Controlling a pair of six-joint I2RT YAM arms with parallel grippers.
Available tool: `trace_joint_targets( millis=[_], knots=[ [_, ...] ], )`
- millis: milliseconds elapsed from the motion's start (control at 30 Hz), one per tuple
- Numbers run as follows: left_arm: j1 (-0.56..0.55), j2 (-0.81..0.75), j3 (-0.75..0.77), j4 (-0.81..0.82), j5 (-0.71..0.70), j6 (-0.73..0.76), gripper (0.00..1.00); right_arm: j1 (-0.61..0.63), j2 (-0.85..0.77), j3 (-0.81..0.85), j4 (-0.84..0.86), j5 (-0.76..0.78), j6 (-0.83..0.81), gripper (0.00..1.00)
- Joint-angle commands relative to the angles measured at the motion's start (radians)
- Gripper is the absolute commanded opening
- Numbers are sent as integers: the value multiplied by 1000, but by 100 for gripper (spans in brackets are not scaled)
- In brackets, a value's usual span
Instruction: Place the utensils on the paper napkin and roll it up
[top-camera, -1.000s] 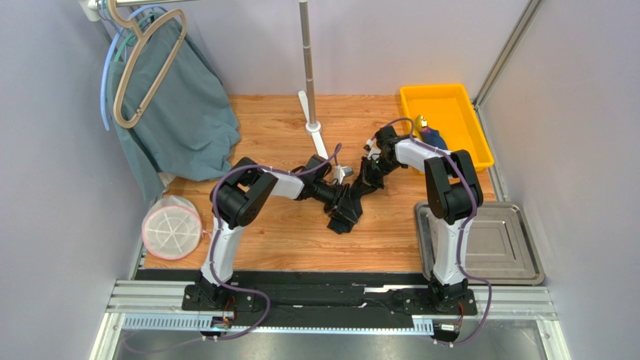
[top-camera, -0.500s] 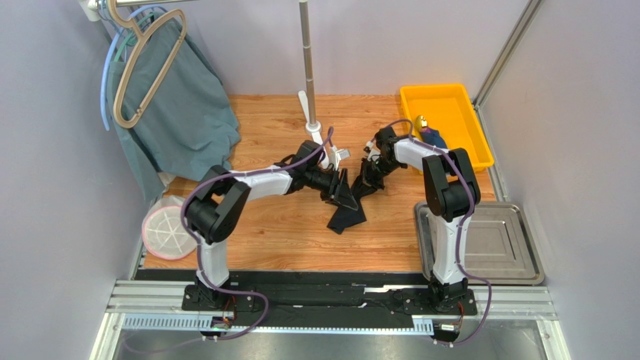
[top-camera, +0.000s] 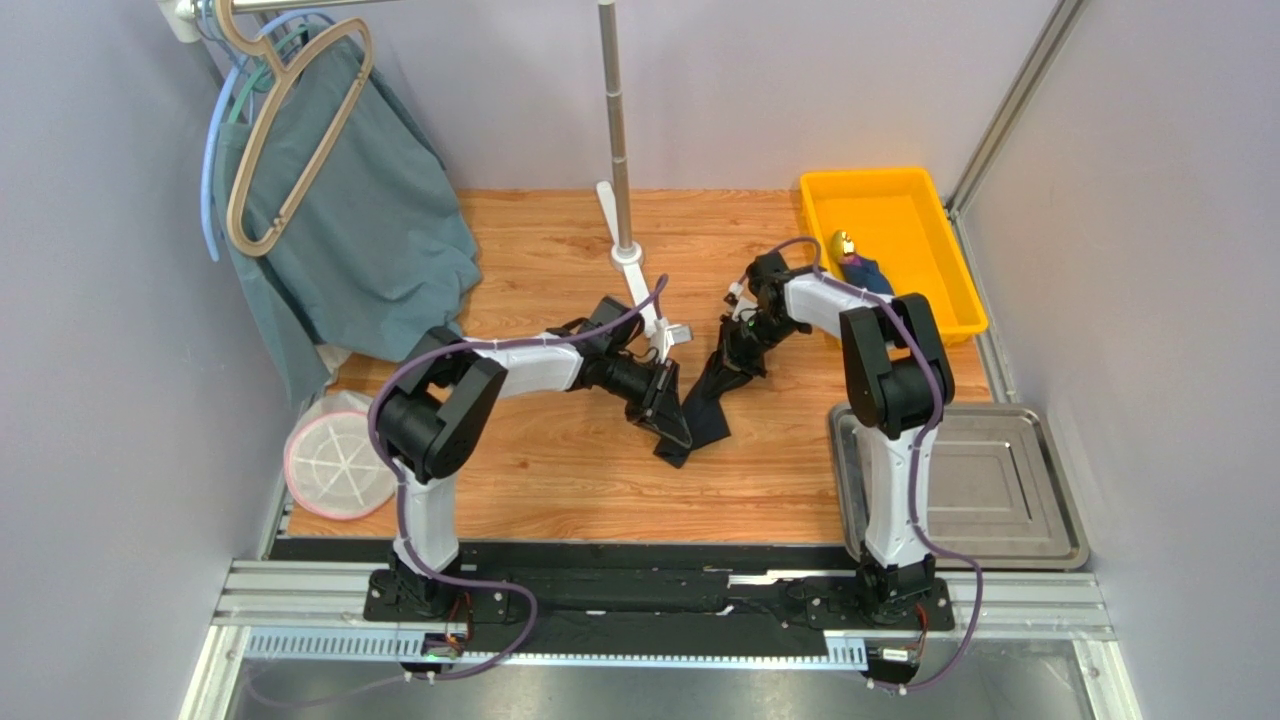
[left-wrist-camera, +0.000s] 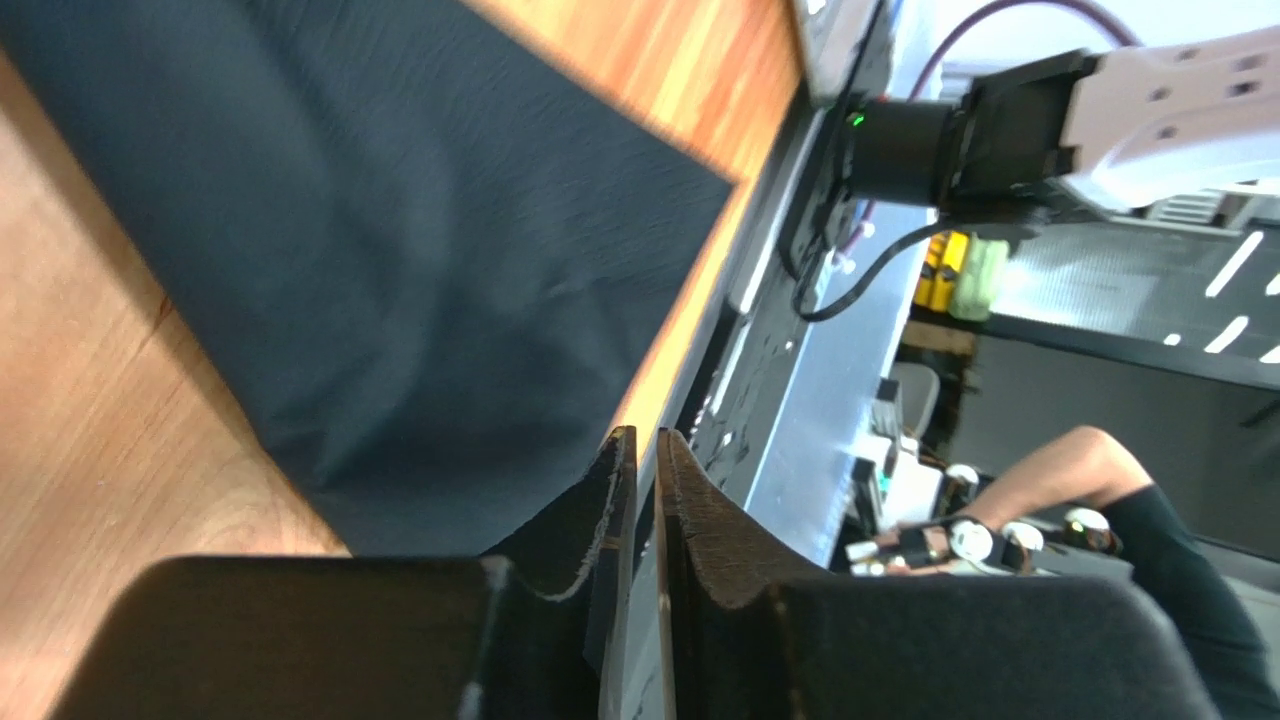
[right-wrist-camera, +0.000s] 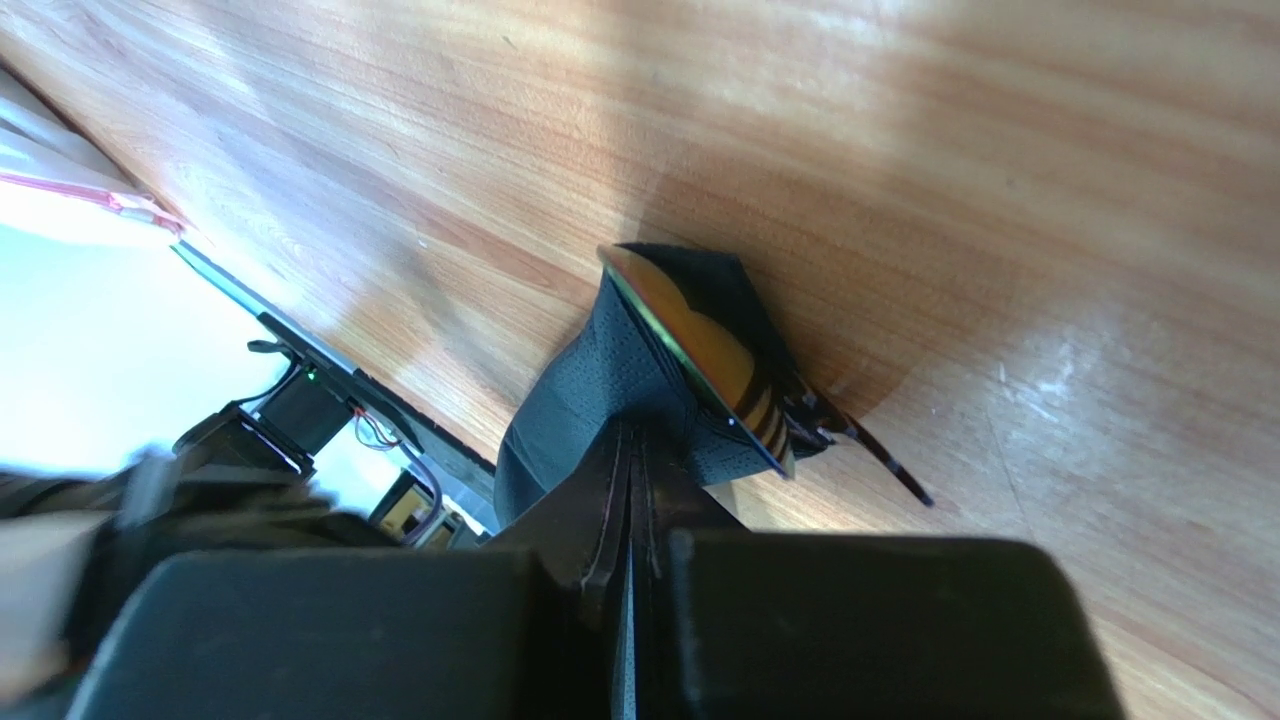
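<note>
- My right tool (top-camera: 736, 357) is clamped on the napkin (top-camera: 706, 408). The wrist view shows black sheet bunched straight out of the closed jaws.
- My left tool (top-camera: 670, 420) is narrow, jaws nearly together. The napkin's edge runs up to one of its fingers (left-wrist-camera: 594, 518), but I can't tell if it's actually pinched.
- The napkin is mid-worktop (top-camera: 556, 480), drawn into a slanted, crumpled strip rather than lying flat. The right tool is at its 1 o'clock end and the left tool at its 8 o'clock side.
- There's gold-coloured cutlery in the fold just past the right tool.
- I see no loose utensils anywhere.
- The only other cutlery-like item is the bundle (top-camera: 864, 275) in the bin (top-camera: 902, 180), at 1 o'clock on the worktop.
- The tray (top-camera: 1037, 495) is at 4 o'clock, well apart from the napkin.
- My read on progress: well along. The napkin isn't spread, but utensils are in it, and the roll has started.
- Left to do: finish rolling the napkin round the utensils.
- Risk: it's thin paper held at two points, so tension could tear it.
</note>
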Motion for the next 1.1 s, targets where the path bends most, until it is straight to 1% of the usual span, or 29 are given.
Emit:
trace_joint_targets(
  millis=[0,167,233,367,467,533,633,733,867,967,1067],
  knots=[
    [3,90,-22,51,37,18,13,4,84,26,43,166,-64,0],
    [41,215,-39,179,17,-83,7,4,105,82,40,164,-64,0],
    [46,226,-43,186,6,-86,6,4,107,110,38,163,-67,0],
    [54,247,-88,287,9,-141,1,1,101,162,28,160,-78,0],
    [55,259,-105,348,5,-184,0,3,73,188,17,108,-76,1],
    [55,270,-103,376,11,-219,0,-2,23,191,25,31,-64,4],
    [57,282,-103,413,9,-247,0,0,-60,132,67,-84,-10,10],
    [55,281,-99,425,2,-256,0,6,-118,29,132,-162,56,13],
    [55,285,-96,445,-2,-276,0,20,-117,-60,164,-176,82,12],
    [55,279,-97,443,-3,-284,0,20,-83,-103,170,-147,77,9],
    [55,255,-108,447,-1,-285,0,18,-60,-123,160,-83,56,8]
  ],
)
